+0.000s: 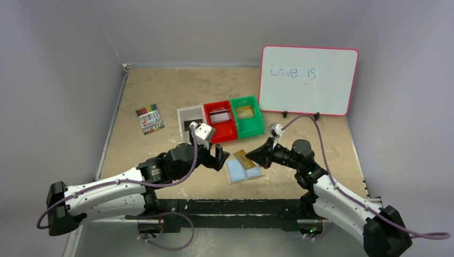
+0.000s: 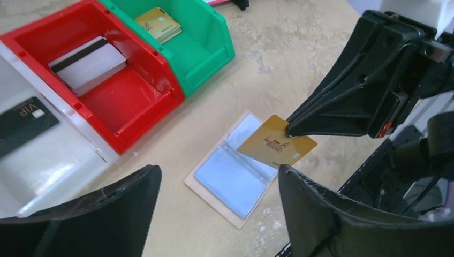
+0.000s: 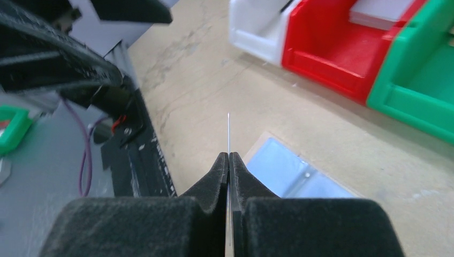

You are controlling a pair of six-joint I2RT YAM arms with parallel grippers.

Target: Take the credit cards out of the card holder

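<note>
**Desk:** What's nearest the arms?

**Me:** My left claw (image 1: 220, 158) hangs spread wide over the near middle of the table (image 2: 300, 48), holding nothing. Just under it the card holder (image 2: 230, 179) lies open and flat, pale blue side up, a little in from the near edge. I can't tell whether its pockets hide another card.

**Desk:** And the right side?

**Me:** My right claw (image 2: 289, 126) is pressed together on the gold card (image 2: 275, 145), pinching one edge close to a corner. The card hangs tilted over the holder's right half. I can't say for sure that its low corner is free of the holder.

**Desk:** Where should it go?

**Me:** I judge the green bin (image 2: 209, 59), the right one of three in a row beyond the holder, towards the far edge. Gold cards (image 2: 159, 24) lie in it already. The red bin (image 2: 134, 110) next to it has silver cards (image 2: 88, 64), and the white bin (image 2: 48, 155) at the left end has a black card (image 2: 24, 123).

**Desk:** How do you do it cleanly?

**Me:** The bite is small, so the card may swivel. I'd lift straight up first and swing slowly, with the left claw coming in to take the card from the right one. Then I'd bring the card low inside the green walls and only then part the fingers.
</note>
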